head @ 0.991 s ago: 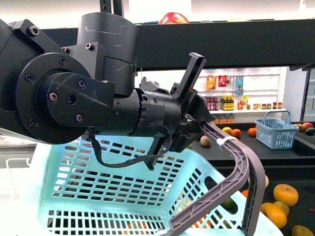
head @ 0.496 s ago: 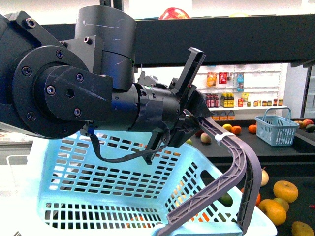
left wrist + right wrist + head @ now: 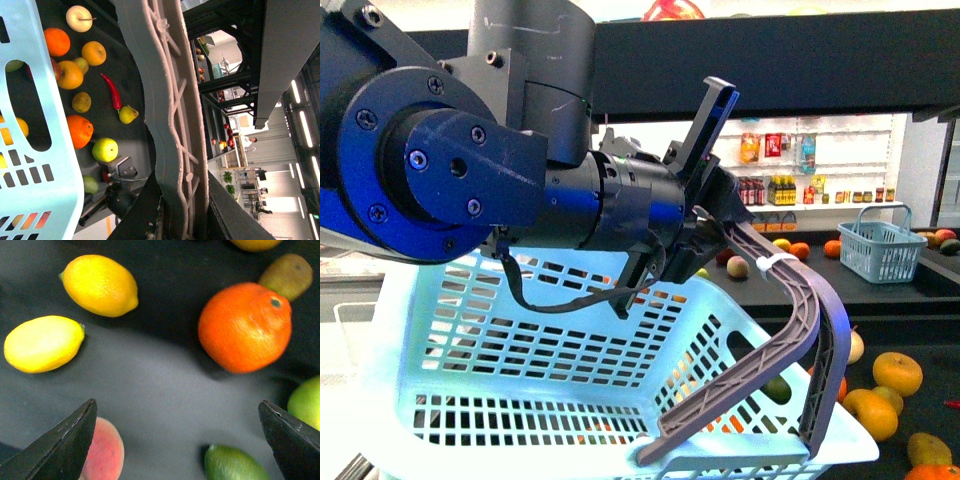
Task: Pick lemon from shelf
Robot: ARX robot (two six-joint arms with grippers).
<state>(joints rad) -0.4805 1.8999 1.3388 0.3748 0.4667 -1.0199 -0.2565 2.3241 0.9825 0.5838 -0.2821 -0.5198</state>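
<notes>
Right wrist view: looks down on two lemons lying loose on the black tray of the shelf [image 3: 165, 380]. Shows a deep yellow lemon [image 3: 99, 285], oval, with a small nub at one end and finely pitted skin. Shows a pale lemon [image 3: 43, 343] just beside it, not touching, lighter and smoother. Shows the right claw [image 3: 175, 440] spread wide, dark fingertips [image 3: 60, 447] clear of every fruit, gripping nothing. Leaves only bare tray between claw and lemons. Finds a peach [image 3: 103, 455] close against one fingertip, an orange [image 3: 245, 326] well apart from the lemons, a kiwi [image 3: 286, 275] just beside the orange, a green apple [image 3: 306, 402] and a dark green fruit [image 3: 235, 465] near the other fingertip.

Front view: fills from 9 to 12 o'clock with the left arm. Shows the left claw [image 3: 715, 225] near centre, clamped on the grey handle [image 3: 798, 298] of a pale blue basket [image 3: 400, 340] spreading from 6 to 8 o'clock. Puts more loose fruit on the shelf at 4 o'clock and a small basket [image 3: 883, 250] at 3 o'clock.
</notes>
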